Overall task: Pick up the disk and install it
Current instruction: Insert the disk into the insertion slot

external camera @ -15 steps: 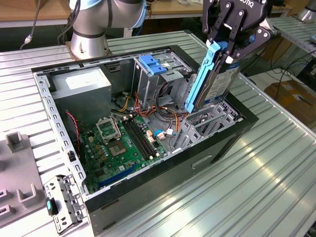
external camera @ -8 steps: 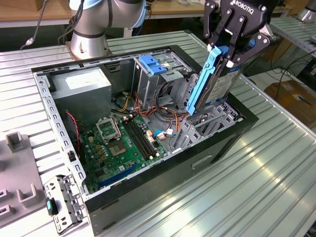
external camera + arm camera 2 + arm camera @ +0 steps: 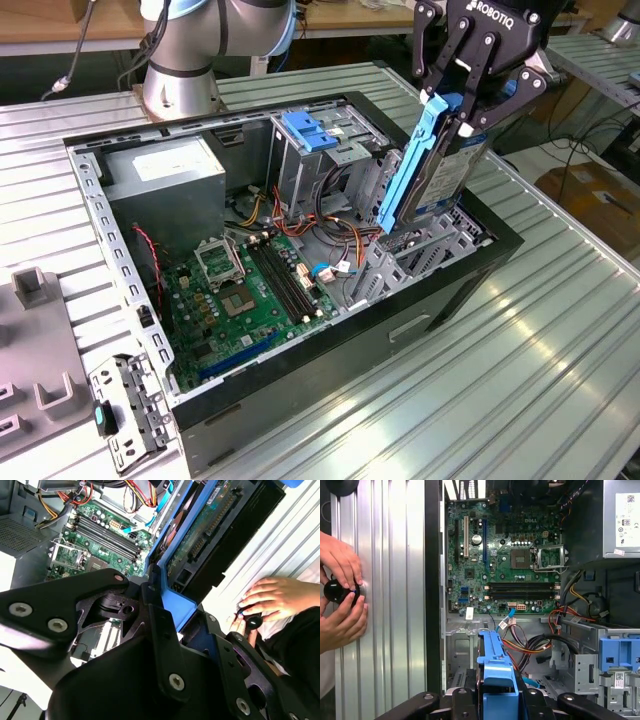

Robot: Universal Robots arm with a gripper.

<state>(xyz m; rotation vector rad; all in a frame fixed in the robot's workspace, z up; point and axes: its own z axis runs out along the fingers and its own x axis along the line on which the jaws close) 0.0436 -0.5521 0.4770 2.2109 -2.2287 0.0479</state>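
Gripper [image 3: 465,110] clenched on the top of the disk [image 3: 448,180], blue side rails outward. Held nearly upright and slightly tilted, lower end at the mouth of the drive bay [image 3: 440,250] inside the open computer case [image 3: 300,400], apparently to line up for sliding in. Beside the case, a person's hands [image 3: 342,595] around a black knob [image 3: 337,591].

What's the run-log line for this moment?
gripper: shut on disk | disk: held steeply tilted over drive bay in open computer case | install: not yet seated

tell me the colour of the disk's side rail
Blue. The rail shows best in the exterior view.
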